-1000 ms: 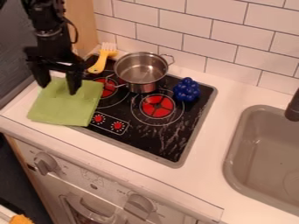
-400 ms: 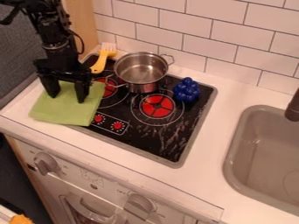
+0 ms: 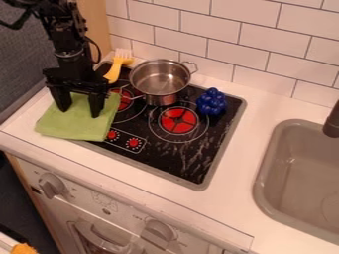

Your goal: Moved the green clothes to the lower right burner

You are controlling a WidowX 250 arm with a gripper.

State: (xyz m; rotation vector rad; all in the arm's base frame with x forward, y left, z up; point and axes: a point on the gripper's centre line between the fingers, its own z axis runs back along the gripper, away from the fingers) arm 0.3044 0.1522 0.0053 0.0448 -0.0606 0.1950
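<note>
We have the black stovetop [image 3: 192,161] mid-frame. Black arm [image 3: 71,62], upper left: jaws wide apart, pinching nothing, tips on flat green cloth [image 3: 76,121], left. We've nudged cloth slightly right; likely target, round red burner [image 3: 179,120], still well off.

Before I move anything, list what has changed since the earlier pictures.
The gripper moved right and nearer the camera, fingers apart throughout. The green cloth shifted slightly right. No grasp or release is evident. The pot, yellow utensil and blue grapes stayed put.
</note>
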